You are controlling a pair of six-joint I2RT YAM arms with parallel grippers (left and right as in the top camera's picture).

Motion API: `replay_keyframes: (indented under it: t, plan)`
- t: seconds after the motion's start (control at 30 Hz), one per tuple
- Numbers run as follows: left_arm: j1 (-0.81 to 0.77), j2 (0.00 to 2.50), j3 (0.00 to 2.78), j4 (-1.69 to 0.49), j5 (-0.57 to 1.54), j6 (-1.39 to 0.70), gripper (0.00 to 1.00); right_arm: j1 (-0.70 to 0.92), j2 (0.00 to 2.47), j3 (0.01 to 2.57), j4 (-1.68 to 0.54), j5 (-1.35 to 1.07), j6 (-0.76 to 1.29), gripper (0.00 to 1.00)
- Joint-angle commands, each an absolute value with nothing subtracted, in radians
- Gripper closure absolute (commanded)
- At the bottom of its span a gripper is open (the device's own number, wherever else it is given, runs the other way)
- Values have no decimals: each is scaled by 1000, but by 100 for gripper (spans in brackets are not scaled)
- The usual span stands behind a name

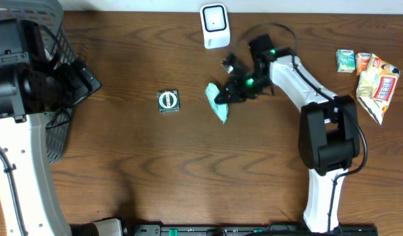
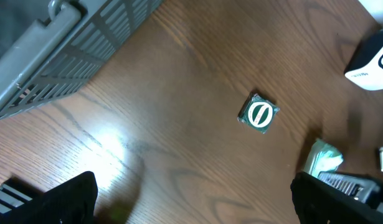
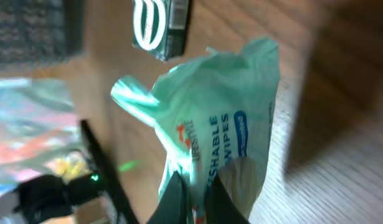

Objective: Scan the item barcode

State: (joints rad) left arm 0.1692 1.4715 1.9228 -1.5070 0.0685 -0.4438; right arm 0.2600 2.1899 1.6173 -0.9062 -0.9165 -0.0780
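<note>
One mint-green wipes packet (image 1: 216,105) sits at the middle of the table (image 1: 155,170), a little to the right of centre. The right gripper (image 1: 232,92) is clenched on its far-right edge. From that pinch the packet's long axis runs near and slightly right. Whether its free end rests on the wood or hangs just above cannot be told.

The wrist view shows the lettered face turned toward the camera, and no barcode is visible. The white scanner (image 1: 214,26) stands at the far edge, almost straight beyond the packet. The coming move is likely a release and fresh grip of the packet, plus a turn to present whichever side bears the code.

The right arm is much the nearer. The left gripper (image 1: 83,82) waits with its jaws spread wide and empty, well apart at the left beside a grey basket (image 1: 57,124). A small green square pack (image 1: 168,101) lies left of the wipes, and several snack packs (image 1: 375,82) lie at the far right.
</note>
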Motion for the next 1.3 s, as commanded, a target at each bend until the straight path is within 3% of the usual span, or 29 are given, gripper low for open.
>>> replay_keyframes:
  t: [0.0, 0.13, 0.17, 0.23, 0.37, 0.6, 0.77, 1.0, 1.13, 1.23, 1.27]
  plan:
    - [174, 1470, 1928, -1510, 62, -435, 2, 222, 2180, 1472, -844, -1107, -94, 99]
    - [174, 1470, 1928, -1510, 62, -435, 2, 150, 2180, 1390, -820, -1047, -83, 99]
    - [174, 1470, 1928, -1510, 62, -435, 2, 126, 2180, 1388, -831, -995, -74, 93]
    - [174, 1470, 1928, -1510, 62, -435, 2, 89, 2179, 1388, -838, -855, -8, 65]
    - [174, 1470, 1928, -1510, 62, -435, 2, 37, 2178, 1392, -850, -690, 67, 50]
    - [174, 1470, 1928, -1510, 62, -435, 2, -17, 2167, 1507, -995, -735, 5, 44]
    - [174, 1470, 1928, -1510, 62, -435, 2, 47, 2167, 1528, -994, -756, -35, 30]
    - [174, 1470, 1928, -1510, 62, -435, 2, 193, 2168, 1494, -862, -580, 56, 33]
    - [174, 1470, 1928, -1510, 62, -435, 2, 237, 2178, 1468, -837, -574, 74, 61]
    - [174, 1470, 1928, -1510, 62, -435, 2, 250, 2178, 1462, -835, -552, 74, 99]
    - [174, 1470, 1928, -1510, 62, -435, 2, 249, 2178, 1462, -832, -560, 75, 99]
